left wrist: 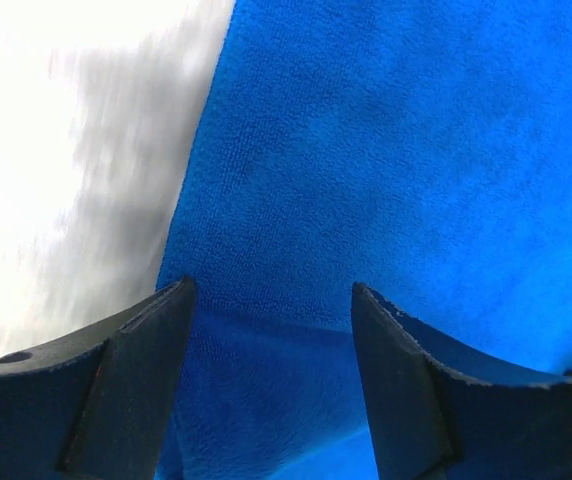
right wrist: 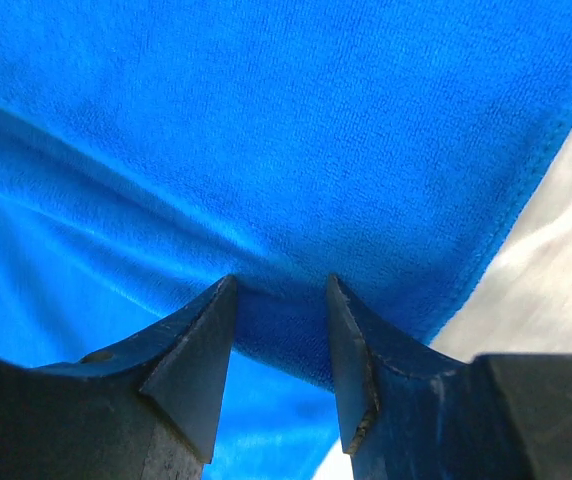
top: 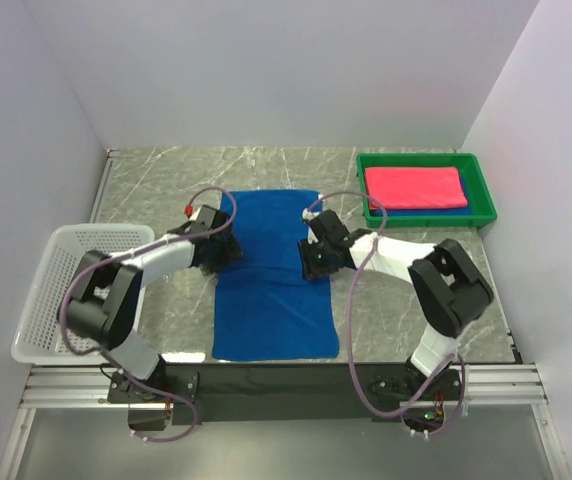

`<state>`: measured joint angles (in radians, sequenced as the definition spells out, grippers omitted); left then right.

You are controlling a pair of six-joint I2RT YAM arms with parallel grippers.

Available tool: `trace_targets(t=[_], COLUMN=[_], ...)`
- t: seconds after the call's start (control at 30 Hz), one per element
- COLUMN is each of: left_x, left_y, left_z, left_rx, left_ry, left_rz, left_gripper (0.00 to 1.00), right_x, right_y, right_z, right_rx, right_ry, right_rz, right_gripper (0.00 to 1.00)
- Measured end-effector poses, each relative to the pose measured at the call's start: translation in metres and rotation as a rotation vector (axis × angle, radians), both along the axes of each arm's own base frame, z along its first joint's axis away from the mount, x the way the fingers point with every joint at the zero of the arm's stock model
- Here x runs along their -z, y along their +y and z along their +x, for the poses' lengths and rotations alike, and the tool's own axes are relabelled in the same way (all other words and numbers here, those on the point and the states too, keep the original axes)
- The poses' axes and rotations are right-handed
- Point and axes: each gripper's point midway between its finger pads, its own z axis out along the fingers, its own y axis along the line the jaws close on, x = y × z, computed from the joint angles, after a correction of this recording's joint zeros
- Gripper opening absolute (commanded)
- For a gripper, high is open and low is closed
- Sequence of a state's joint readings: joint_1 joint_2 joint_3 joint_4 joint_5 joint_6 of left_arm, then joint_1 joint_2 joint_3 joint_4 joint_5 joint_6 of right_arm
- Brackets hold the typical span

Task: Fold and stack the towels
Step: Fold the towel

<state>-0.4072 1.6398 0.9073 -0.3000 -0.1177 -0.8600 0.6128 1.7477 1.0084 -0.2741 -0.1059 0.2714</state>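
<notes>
A blue towel (top: 271, 275) lies spread lengthwise on the marble table between the arms. My left gripper (top: 224, 252) is low at the towel's left edge, about mid-length. Its fingers (left wrist: 146, 360) stand wide apart with the towel's hem (left wrist: 266, 330) between them, so it is open. My right gripper (top: 314, 258) is at the towel's right edge, opposite the left one. Its fingers (right wrist: 201, 350) are part open, with a raised fold of the towel between them, with creases running out from it. A folded pink towel (top: 414, 186) lies on a folded blue one in the green tray (top: 486, 190).
A white mesh basket (top: 51, 290) stands at the left table edge beside the left arm. The green tray sits at the back right. White walls close in the table at the back and both sides.
</notes>
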Motion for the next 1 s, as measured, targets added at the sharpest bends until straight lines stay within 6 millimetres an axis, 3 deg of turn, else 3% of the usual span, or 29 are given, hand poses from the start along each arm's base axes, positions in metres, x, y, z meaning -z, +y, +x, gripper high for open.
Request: trace_targets(t=[0.3,0.43,0.5,0.57,0.67,0.77,0.87,1.0], left_x=[-0.001,-0.001,-0.007,-0.022,-0.051,-0.070,-0.067,-0.043], left_y=[-0.012,-0.006,0.001,0.003,-0.001,0.006,0.023,0.042], left_z=[-0.076,-0.100,-0.104,-0.093,-0.052,-0.004,0.033,0.069], left_rx=[0.081,0.108,0.122,0.136,0.157,0.148,0.126,0.119], left_ry=[0.051,0.127,0.154,0.136,0.059,-0.005,-0.007,0.037], left_rz=[-0.050,-0.020,0.026,0.057,0.072,0.083,0.108,0.141], left_gripper=[0.79,0.80,0.81,0.80,0.79,0.76,0.73,0.74], right_x=[0.000,-0.012,-0.028,-0.053,-0.095,-0.123,-0.128,-0.104], right_y=[0.003,-0.011,-0.013,-0.013,-0.016,-0.024,-0.031,-0.034], right_z=[-0.098,-0.107,-0.093,-0.063,-0.009,0.037,0.074,0.116], right_rx=[-0.162,-0.180,-0.176,-0.151,-0.097,-0.050,-0.019,0.003], right_ry=[0.118,0.144,0.121,0.053,-0.086,-0.191,-0.234,-0.212], right_rz=[-0.003,-0.045,-0.045,-0.024,0.017,0.051,0.054,0.038], right_gripper=[0.49,0.49,0.49,0.50,0.49,0.45,0.37,0.37])
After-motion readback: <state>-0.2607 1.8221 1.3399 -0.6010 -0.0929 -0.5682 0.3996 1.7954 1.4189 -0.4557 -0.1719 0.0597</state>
